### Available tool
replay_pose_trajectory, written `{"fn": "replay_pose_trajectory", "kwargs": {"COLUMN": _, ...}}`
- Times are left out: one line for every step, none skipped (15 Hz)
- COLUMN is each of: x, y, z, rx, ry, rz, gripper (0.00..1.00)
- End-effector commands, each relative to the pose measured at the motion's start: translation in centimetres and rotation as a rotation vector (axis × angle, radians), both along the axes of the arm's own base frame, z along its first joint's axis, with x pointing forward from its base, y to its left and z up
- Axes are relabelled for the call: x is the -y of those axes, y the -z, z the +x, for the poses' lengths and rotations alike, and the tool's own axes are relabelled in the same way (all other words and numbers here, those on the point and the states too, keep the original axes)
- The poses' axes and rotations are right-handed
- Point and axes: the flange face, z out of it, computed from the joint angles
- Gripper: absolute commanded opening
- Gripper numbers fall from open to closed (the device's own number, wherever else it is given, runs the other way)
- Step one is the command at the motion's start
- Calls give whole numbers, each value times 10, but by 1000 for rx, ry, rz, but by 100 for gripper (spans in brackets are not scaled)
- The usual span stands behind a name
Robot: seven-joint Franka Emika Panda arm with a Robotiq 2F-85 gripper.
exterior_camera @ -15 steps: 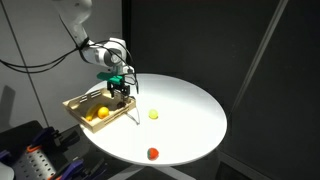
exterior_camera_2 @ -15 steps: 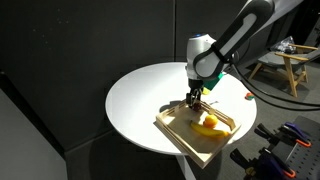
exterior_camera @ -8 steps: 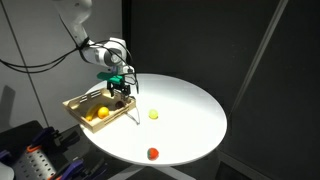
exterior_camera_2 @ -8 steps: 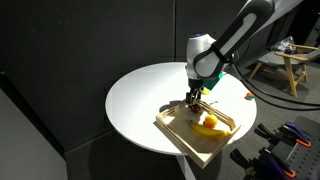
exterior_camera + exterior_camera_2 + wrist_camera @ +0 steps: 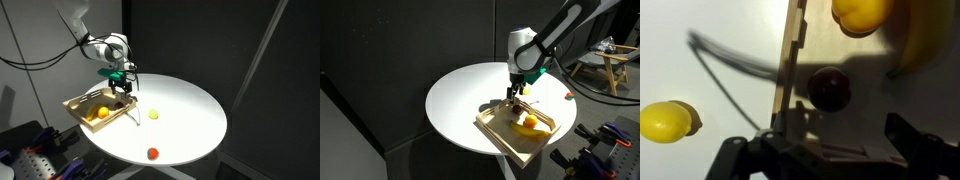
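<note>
**Item 1.** Dark red round fruit (image 5: 828, 88). It lies on the floor of the shallow light-wood tray (image 5: 792, 60), just beside the tray wall that faces the table's middle. It rests apart from the other fruit in the tray. Nothing grips it.

**Item 2.** Gripper (image 5: 825, 152), black, two-fingered. The claw is spread wide and holds nothing. It hangs directly above the dark red round fruit without touching it. In both exterior views it hovers over the tray's inner side (image 5: 123, 88) (image 5: 516, 93).

**Item 3.** Wooden tray, rectangular with low walls. It stands at the edge of the table in both exterior views (image 5: 80, 103) (image 5: 500, 135), with one corner reaching past the rim.

**Item 4.** Orange round fruit (image 5: 862, 14). It sits in the tray, near the dark red round fruit but clear of it.

**Item 5.** Yellow curved fruit (image 5: 912, 40). It lies in the tray next to the orange one; it is a banana.

**Item 6.** Yellow lemon (image 5: 664, 121). It lies outside the tray on the bare surface, near the table's middle (image 5: 154, 114).

**Item 7.** Small red fruit (image 5: 152, 153). It lies at the table's near edge in an exterior view, well apart from the tray.

**Item 8.** Round white table (image 5: 185, 110) (image 5: 460, 100), which carries everything listed above.
</note>
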Motion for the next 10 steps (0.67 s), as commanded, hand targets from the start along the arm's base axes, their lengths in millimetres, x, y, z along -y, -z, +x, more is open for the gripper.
{"fn": "replay_pose_trajectory", "kwargs": {"x": 13, "y": -27, "z": -7, "rx": 12, "ry": 89, "rz": -27, "gripper": 100}}
{"fn": "replay_pose_trajectory", "kwargs": {"x": 18, "y": -33, "z": -9, "rx": 14, "ry": 118, "rz": -30, "gripper": 100}}
{"fn": "replay_pose_trajectory", "kwargs": {"x": 22, "y": -38, "z": -11, "rx": 15, "ry": 144, "rz": -36, "gripper": 100}}
{"fn": "replay_pose_trajectory", "kwargs": {"x": 26, "y": -42, "z": -15, "rx": 14, "ry": 163, "rz": -40, "gripper": 100}}
{"fn": "replay_pose_trajectory", "kwargs": {"x": 30, "y": -46, "z": -18, "rx": 10, "ry": 179, "rz": -44, "gripper": 100}}
{"fn": "replay_pose_trajectory", "kwargs": {"x": 33, "y": -50, "z": -22, "rx": 8, "ry": 184, "rz": -45, "gripper": 100}}
{"fn": "replay_pose_trajectory", "kwargs": {"x": 36, "y": -54, "z": -27, "rx": 1, "ry": 186, "rz": -44, "gripper": 100}}
{"fn": "replay_pose_trajectory", "kwargs": {"x": 39, "y": -57, "z": -33, "rx": -4, "ry": 186, "rz": -45, "gripper": 100}}
{"fn": "replay_pose_trajectory", "kwargs": {"x": 42, "y": -60, "z": -38, "rx": -9, "ry": 182, "rz": -48, "gripper": 100}}
{"fn": "replay_pose_trajectory", "kwargs": {"x": 44, "y": -63, "z": -43, "rx": -17, "ry": 182, "rz": -50, "gripper": 100}}
